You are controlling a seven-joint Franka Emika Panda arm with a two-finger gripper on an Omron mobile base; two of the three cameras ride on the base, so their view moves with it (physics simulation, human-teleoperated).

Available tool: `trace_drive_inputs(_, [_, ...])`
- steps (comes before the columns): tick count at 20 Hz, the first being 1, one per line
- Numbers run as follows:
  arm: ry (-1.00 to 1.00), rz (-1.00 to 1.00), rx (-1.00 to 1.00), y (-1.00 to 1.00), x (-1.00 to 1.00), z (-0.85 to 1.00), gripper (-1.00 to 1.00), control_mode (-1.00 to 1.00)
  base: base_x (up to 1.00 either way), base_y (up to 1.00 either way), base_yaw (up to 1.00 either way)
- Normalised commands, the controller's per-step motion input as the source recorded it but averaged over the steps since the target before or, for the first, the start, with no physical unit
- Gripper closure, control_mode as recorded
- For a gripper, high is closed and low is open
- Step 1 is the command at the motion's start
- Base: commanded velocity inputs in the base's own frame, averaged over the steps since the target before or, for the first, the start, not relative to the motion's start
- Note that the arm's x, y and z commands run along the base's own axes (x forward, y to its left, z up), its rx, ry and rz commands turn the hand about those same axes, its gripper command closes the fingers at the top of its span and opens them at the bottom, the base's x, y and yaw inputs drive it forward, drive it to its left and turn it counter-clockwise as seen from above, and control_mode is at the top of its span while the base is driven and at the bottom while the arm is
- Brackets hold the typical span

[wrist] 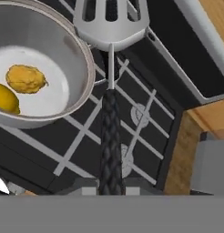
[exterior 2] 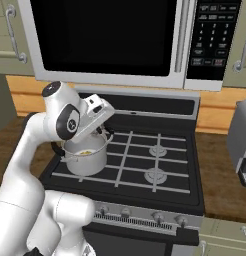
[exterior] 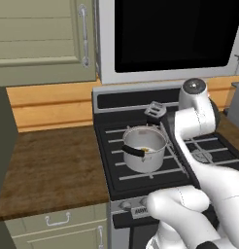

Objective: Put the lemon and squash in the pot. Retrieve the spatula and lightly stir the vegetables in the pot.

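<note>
The steel pot stands on the front left burner of the stove, its black handle pointing toward the front left. Inside it lie the vegetables: a yellow lemon and a yellow-orange squash. My gripper is shut on the dark handle of the spatula. Its slotted grey head hovers just past the pot's rim, outside the pot. From the left base view the spatula head hangs above the far right of the pot. My hand is tilted above the pot.
A microwave hangs over the black stove. Free burners lie right of the pot. A grey appliance stands on the right counter. Wooden counter stretches to the left.
</note>
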Motion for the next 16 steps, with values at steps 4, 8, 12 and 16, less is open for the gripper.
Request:
trace_drive_inputs(4, [0.12, 0.18, -0.39, 0.0, 0.0, -0.09, 1.0, -1.0, 0.0, 0.0, 0.0])
trace_drive_inputs(8, [0.12, 0.19, -0.24, 0.0, 0.03, -0.03, 1.0, -1.0, 0.0, 0.0, 0.0])
trace_drive_inputs(12, [0.09, 0.26, -0.18, 0.0, 0.17, 0.0, 1.0, -1.0, 0.0, 0.0, 0.0])
trace_drive_inputs(16, [0.05, 0.35, -0.22, 0.0, 0.17, 0.0, 1.0, -1.0, 0.0, 0.0, 0.0])
